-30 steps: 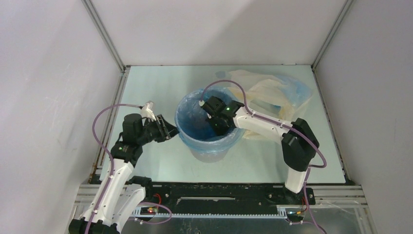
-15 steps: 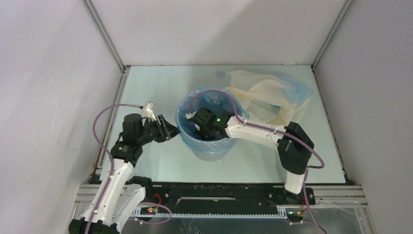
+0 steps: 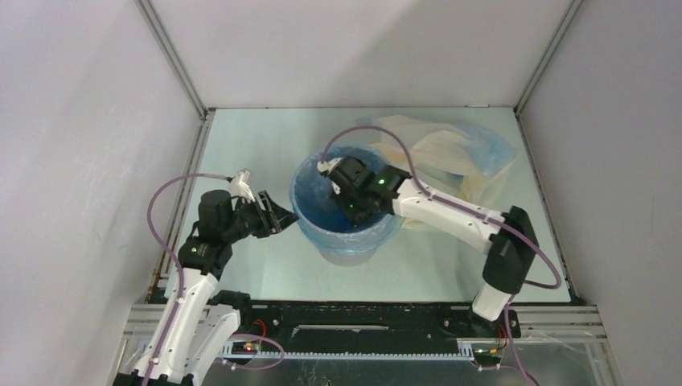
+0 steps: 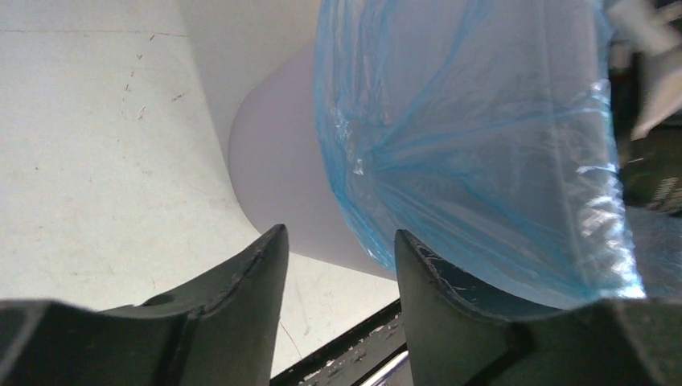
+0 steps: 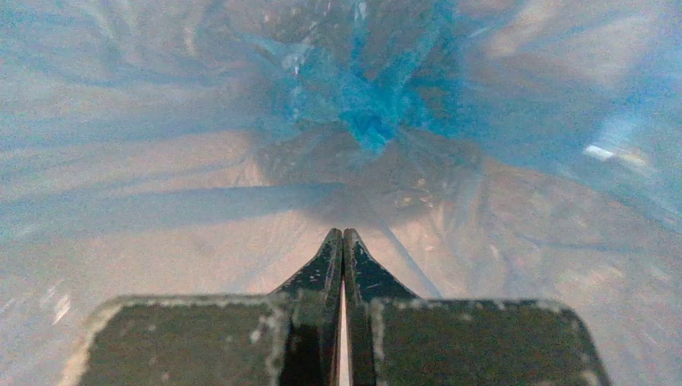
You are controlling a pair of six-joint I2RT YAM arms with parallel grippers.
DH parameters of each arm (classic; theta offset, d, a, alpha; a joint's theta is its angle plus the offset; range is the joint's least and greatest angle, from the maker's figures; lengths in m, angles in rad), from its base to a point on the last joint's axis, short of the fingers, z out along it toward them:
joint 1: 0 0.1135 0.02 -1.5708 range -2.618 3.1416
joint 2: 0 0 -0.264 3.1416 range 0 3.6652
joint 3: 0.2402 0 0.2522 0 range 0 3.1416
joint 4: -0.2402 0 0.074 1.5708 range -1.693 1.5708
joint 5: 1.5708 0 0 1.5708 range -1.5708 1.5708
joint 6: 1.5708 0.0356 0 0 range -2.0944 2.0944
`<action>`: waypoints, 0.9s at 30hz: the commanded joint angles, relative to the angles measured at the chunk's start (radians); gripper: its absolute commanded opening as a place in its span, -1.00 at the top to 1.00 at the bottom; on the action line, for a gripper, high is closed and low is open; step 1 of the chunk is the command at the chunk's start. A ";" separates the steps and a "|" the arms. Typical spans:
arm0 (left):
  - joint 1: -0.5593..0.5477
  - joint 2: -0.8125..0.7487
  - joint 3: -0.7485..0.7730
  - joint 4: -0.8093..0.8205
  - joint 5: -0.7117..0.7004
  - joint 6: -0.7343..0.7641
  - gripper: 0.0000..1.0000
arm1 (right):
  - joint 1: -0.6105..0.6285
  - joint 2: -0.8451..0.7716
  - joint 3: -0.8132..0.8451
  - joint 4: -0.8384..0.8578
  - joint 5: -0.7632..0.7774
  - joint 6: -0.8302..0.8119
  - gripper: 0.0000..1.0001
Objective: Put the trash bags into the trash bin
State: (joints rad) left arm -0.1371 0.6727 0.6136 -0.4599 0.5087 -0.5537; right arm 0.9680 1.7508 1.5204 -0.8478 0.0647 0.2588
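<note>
The light grey trash bin (image 3: 347, 248) stands mid-table, lined with a bright blue trash bag (image 3: 315, 201) whose edge folds over the rim. My right gripper (image 5: 343, 237) reaches down inside the bin, shut with nothing visible between its fingers, over the gathered blue film (image 5: 366, 108). My left gripper (image 3: 280, 217) is just left of the bin, open and empty. Its wrist view shows the grey bin wall (image 4: 269, 161) and the draped blue bag (image 4: 466, 145) close ahead of the left gripper (image 4: 339, 241). More trash bags, cream-yellow and pale blue (image 3: 450, 153), lie behind the bin to the right.
White enclosure walls with metal corner posts (image 3: 173, 60) surround the pale table (image 3: 249, 145) on three sides. A black rail (image 3: 354, 318) runs along the near edge between the arm bases. Purple cables (image 3: 165, 201) loop off both arms.
My right wrist swung left inside the bin, then back up toward its middle, staying shut. The left jaws have spread a little wider beside the bin.
</note>
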 commanded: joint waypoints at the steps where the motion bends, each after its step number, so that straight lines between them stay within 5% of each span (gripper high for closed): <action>1: 0.005 -0.049 0.095 -0.087 -0.046 0.034 -0.20 | -0.010 -0.132 0.098 -0.055 0.055 -0.004 0.98; 4: 0.005 -0.071 0.154 -0.155 -0.072 0.052 -0.32 | -0.012 -0.192 0.143 -0.089 0.076 -0.004 0.87; 8: 0.006 -0.089 0.276 -0.239 -0.123 0.066 -0.86 | -0.012 -0.285 0.169 -0.113 0.114 0.004 0.49; 15: -0.016 0.027 0.503 -0.350 -0.216 0.083 -0.98 | -0.020 -0.516 0.076 -0.052 0.256 0.049 -0.88; 27: -0.294 0.289 0.699 -0.391 -0.592 0.098 -0.51 | -0.089 -0.814 -0.217 0.057 0.447 0.151 -0.95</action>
State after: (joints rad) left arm -0.3679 0.8928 1.2491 -0.8284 0.0769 -0.4866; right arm 0.8955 1.0004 1.3586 -0.8589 0.4274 0.3664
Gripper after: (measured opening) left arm 0.785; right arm 0.979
